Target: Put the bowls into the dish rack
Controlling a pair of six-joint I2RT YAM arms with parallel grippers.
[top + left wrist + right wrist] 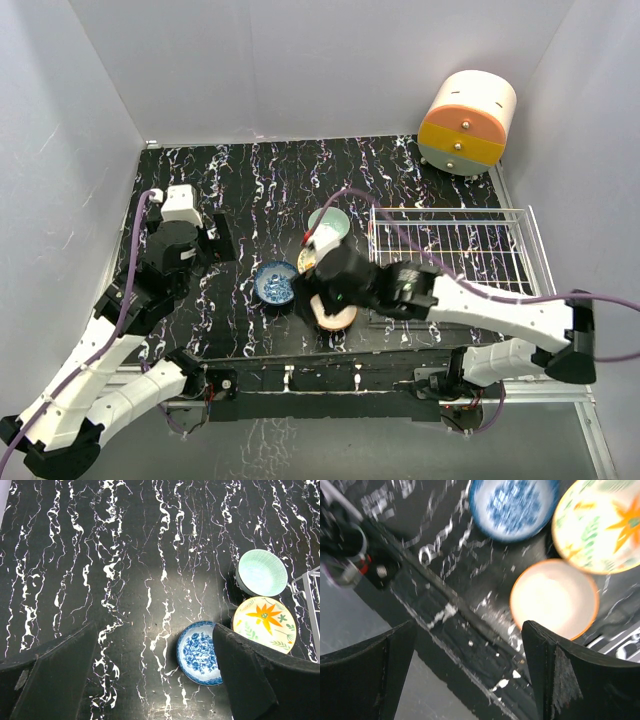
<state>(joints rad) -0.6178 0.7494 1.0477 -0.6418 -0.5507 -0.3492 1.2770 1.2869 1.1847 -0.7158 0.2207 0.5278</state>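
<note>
The tabletop (pixel 125 580) is black, streaked with white veins and a touch of purple. The blue floral bowl (pixel 199 652) has a dense print on white. The yellow bowl (pixel 264 624) carries an orange flower and green leaves. The mint-green bowl (pixel 262 572) seems finely crosshatched. The orange-rimmed bowl (pixel 554 599) is cream inside. The dish rack (pixel 450 209) is white wire, and the drawer unit (pixel 468 122) is cream over orange

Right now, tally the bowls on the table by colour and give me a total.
Pale green bowl: 1
Yellow flowered bowl: 1
Blue patterned bowl: 1
Orange-rimmed cream bowl: 1
Total: 4 bowls
</note>
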